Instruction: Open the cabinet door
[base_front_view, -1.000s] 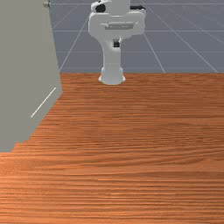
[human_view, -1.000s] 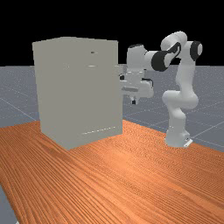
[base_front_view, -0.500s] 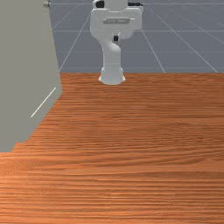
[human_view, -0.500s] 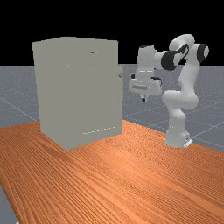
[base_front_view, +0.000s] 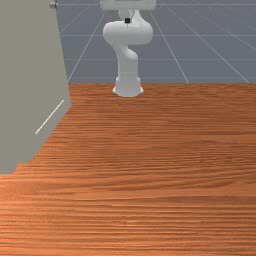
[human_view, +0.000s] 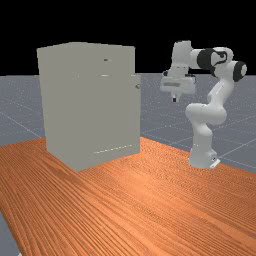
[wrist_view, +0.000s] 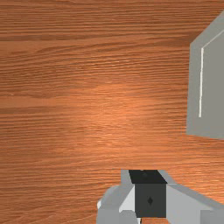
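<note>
Reaching the small knob (human_view: 138, 86) looks to be the step in hand, and the opening itself is, I judge, not yet begun. The cabinet (human_view: 80, 105) stands on the tabletop (human_view: 150, 210), and its door (human_view: 137, 120) is on the side toward the arm (human_view: 206, 114); it seems closed, with the knob high on that side. The hand (human_view: 174, 99) is in the air, well apart from the cabinet on this same side, pointing down, with its two fingers together and nothing held between them. The next move, I think, asks to bring the hand across toward the cabinet, open the fingers, take the knob, and then draw the door outward, taking care not to slip from such a small grip.
</note>
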